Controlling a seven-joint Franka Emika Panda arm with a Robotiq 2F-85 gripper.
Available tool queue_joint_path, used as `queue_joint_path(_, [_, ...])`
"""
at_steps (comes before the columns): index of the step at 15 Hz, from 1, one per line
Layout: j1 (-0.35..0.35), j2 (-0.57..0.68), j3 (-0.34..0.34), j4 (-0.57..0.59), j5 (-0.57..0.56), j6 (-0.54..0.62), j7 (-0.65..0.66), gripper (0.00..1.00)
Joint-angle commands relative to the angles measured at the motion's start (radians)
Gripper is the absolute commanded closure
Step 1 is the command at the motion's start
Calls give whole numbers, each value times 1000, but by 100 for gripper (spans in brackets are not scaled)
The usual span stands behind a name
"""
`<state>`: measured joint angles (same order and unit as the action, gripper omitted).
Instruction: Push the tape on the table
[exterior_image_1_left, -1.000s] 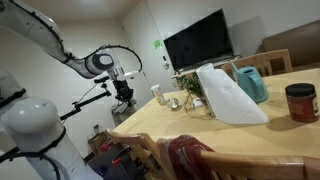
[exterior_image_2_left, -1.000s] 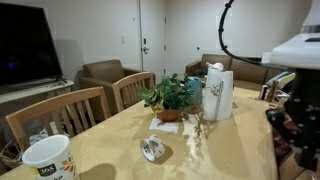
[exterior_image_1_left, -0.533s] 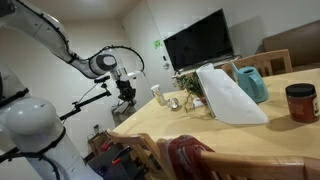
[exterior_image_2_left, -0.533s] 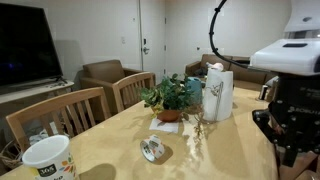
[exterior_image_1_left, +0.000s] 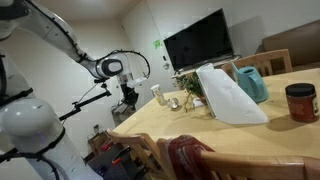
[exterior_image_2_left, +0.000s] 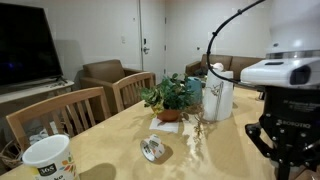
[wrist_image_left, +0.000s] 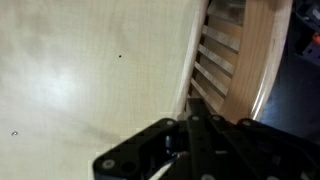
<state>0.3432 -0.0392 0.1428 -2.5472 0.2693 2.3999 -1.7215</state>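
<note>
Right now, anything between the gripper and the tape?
Only bare table lies between the gripper and the tape, as shown in an exterior view. The paper cup stands beyond the tape, off that line.

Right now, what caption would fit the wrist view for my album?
Black gripper near the edge of the pale table, with a wooden chair alongside.

Open lane: bare worktop (exterior_image_2_left: 225, 150) between hand (exterior_image_2_left: 288, 150) and tape (exterior_image_2_left: 152, 150), nothing on it. Past the tape the plant (exterior_image_2_left: 170, 97) and the paper towel roll (exterior_image_2_left: 218, 92) block the middle. The paper cup (exterior_image_2_left: 48, 160) stands at the camera end, apart from the tape. Two chairs (exterior_image_2_left: 62, 115) line the far edge. In the wrist view a chair back (wrist_image_left: 235, 50) sits just beside the worktop rim.
</note>
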Motion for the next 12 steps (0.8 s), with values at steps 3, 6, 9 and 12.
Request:
queue_joint_path(3, [-72, 162, 48, 96, 169, 85, -153, 100])
queue_joint_path(6, [-86, 219, 79, 133, 115, 164, -62, 100])
queue_joint_path(9, [-84, 264, 88, 170, -4, 221, 72, 100])
queue_joint_path(12, [-110, 302, 114, 222, -58, 207, 135, 100])
